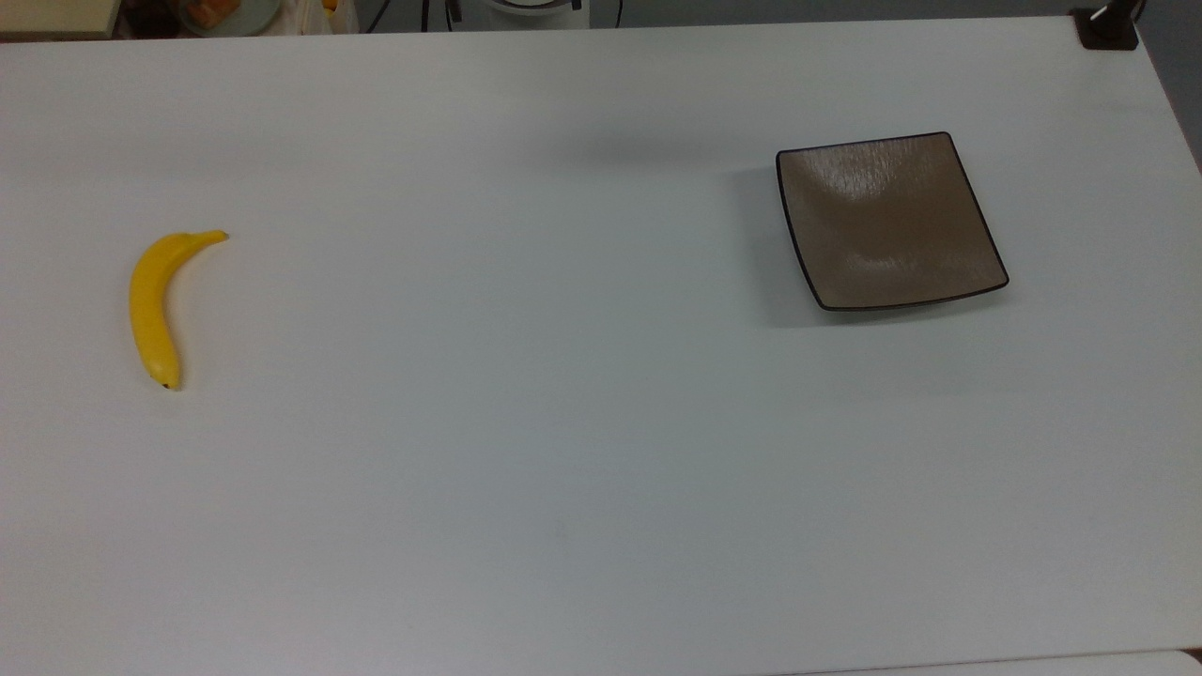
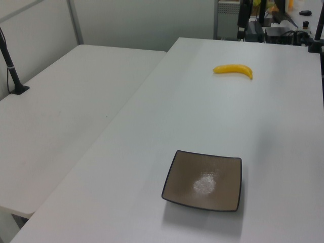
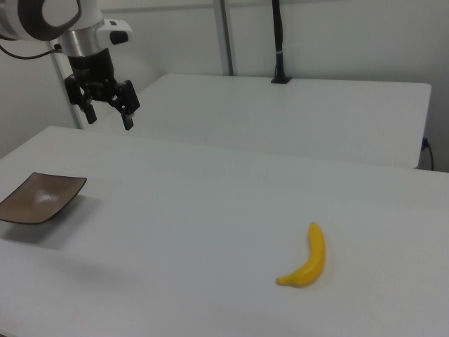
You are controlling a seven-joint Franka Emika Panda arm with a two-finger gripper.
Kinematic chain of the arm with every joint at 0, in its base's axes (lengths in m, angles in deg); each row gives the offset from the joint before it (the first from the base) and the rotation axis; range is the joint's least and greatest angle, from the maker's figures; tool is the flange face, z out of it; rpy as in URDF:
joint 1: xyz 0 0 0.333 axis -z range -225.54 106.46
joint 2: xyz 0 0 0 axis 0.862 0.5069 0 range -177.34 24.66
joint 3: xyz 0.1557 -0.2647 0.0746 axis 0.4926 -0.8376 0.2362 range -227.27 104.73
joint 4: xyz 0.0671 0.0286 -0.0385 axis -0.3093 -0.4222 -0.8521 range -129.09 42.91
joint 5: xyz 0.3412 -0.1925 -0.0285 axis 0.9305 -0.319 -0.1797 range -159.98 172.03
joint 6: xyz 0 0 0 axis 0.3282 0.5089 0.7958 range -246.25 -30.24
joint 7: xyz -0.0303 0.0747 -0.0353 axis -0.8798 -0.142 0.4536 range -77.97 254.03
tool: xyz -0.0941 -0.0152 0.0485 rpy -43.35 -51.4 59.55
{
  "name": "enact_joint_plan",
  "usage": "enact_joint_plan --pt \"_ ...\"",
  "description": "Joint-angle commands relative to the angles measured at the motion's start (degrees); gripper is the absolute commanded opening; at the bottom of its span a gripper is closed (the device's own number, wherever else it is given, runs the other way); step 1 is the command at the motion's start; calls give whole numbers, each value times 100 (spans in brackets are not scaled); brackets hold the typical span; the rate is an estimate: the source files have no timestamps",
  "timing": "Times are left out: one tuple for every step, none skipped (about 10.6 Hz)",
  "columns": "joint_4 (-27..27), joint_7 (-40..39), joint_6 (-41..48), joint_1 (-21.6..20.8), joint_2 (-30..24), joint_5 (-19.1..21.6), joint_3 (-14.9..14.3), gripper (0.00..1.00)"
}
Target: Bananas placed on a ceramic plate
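A banana [image 1: 150, 305] lies on the white worktop [image 1: 563, 422], well apart from the bare brown plate [image 1: 887, 221]. The claw [image 3: 109, 105] hangs spread and unladen, high above the worktop near the plate; by all signs the pickup and the placing remain undone

Banana [image 1: 153, 305]: bright yellow throughout, plain, with a small dark tip at one end; stem end the same yellow.

Ceramic plate [image 1: 887, 222]: glossy brown, edged by a thin dark rim; pale sheen patches across the brown surface.

Table [image 1: 563, 422]: plain white, unmarked, faint grey shading in places.

Gripper [image 3: 109, 118]: black fingers; the arm [image 3: 49, 17] above it white with a black joint ring.

Second table [image 2: 61, 116]: also white. Post [image 3: 278, 42] on it: black.
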Motion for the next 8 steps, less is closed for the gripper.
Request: enact_joint_plan --pt "47 -14 -104 296 -21 100 42 100" --pt "144 -32 -103 489 14 117 51 100" --pt "240 -101 -103 656 41 118 51 100" --pt "276 -128 -112 823 93 126 42 100" --pt "529 -137 -103 1086 277 118 42 100" --pt "862 -146 -95 1228 539 109 7 100" --pt "1048 -155 -103 1395 768 57 -11 100" --pt "1267 -259 -121 1518 1023 39 -28 100"
